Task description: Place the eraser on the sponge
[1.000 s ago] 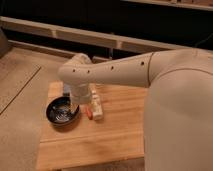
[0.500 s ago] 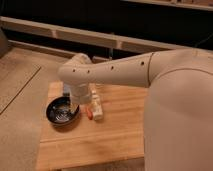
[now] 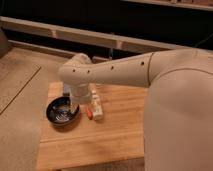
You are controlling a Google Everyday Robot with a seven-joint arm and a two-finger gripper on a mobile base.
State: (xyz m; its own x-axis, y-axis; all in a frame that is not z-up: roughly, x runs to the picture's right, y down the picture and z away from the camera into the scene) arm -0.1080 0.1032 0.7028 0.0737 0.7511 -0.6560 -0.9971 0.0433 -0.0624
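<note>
My gripper hangs at the end of the white arm, pointing down at the wooden table's back left, between the black bowl and the white bottle. The arm's thick wrist covers most of it. A small blue-grey patch, which looks like the sponge, peeks out just left of the wrist, behind the bowl. The eraser is hidden from view.
A black bowl sits at the left of the wooden table. A white bottle with an orange piece lies just right of the gripper. The robot's large white body fills the right side. Beige floor lies to the left.
</note>
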